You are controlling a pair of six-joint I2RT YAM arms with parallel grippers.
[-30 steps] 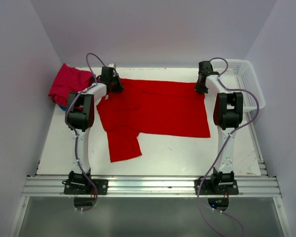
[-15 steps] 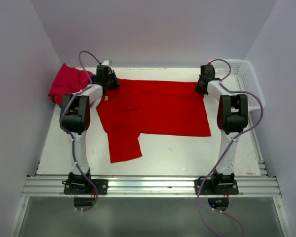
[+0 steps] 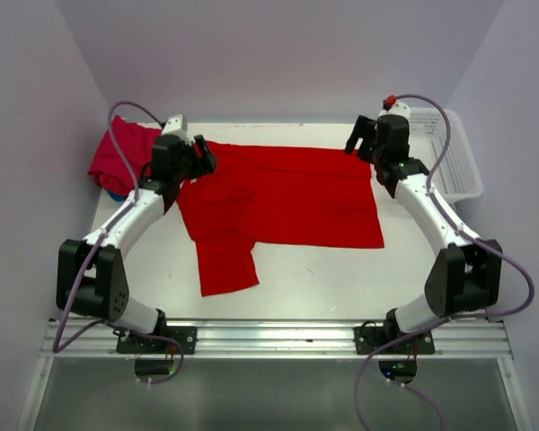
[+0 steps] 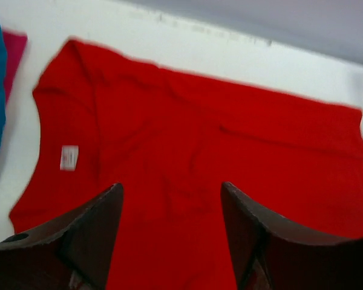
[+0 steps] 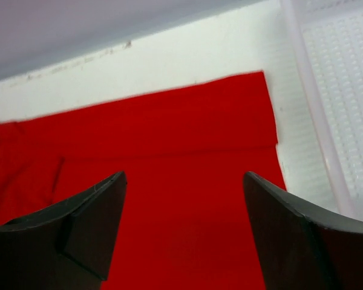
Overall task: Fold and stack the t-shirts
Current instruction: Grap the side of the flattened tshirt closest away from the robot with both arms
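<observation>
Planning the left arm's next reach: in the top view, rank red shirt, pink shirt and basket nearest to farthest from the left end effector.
Left end effector:
1. Red shirt, right beside it.
2. Pink shirt, just left.
3. Basket, far right.

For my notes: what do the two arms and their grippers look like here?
The left arm and right arm both have white links with black joint housings. A lilac cable loops along each. The left gripper and right gripper have dark, wedge-shaped fingers.
</observation>
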